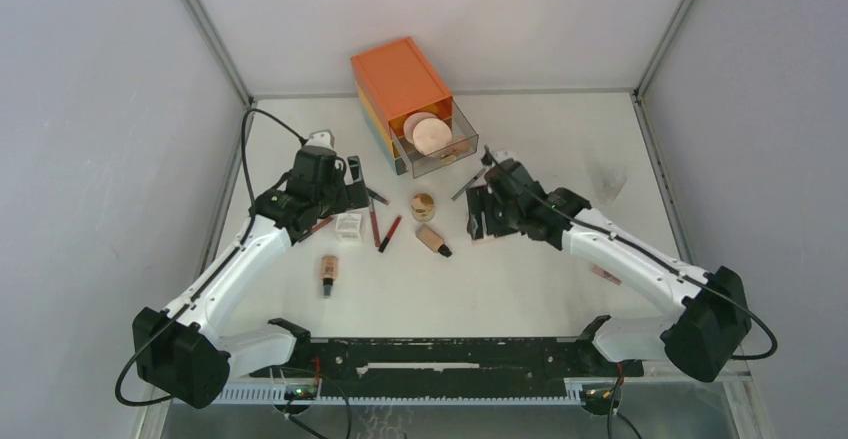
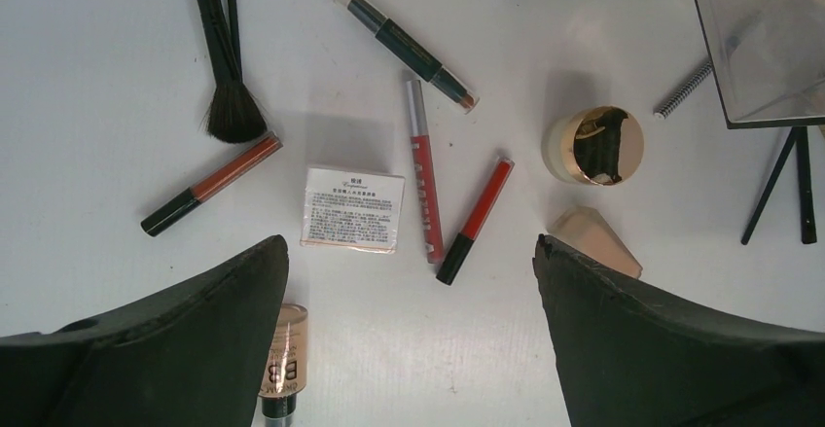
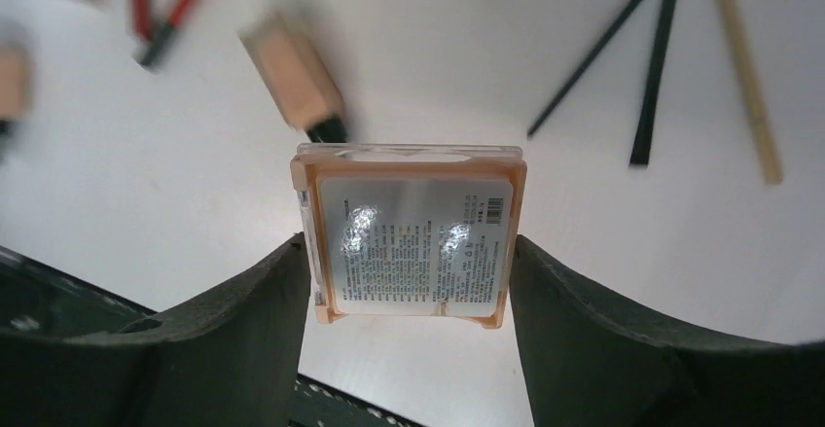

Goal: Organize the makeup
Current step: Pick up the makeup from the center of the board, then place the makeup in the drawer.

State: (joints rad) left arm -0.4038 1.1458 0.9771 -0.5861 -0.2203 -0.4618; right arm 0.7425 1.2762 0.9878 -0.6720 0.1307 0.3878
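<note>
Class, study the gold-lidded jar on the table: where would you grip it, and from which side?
Grip the jar across its cream side wall just below the lid, coming straight down from above. It stands upright and is round, so any diameter fits; probably choose one whose ends miss the foundation bottle lying close by.

light: bright, even, diffuse | shadows: faint, soft-edged | glare: white patches on the square compact (image 3: 413,242) label | blur: my right wrist view — top-left corner smeared | my left wrist view: sharp
</note>
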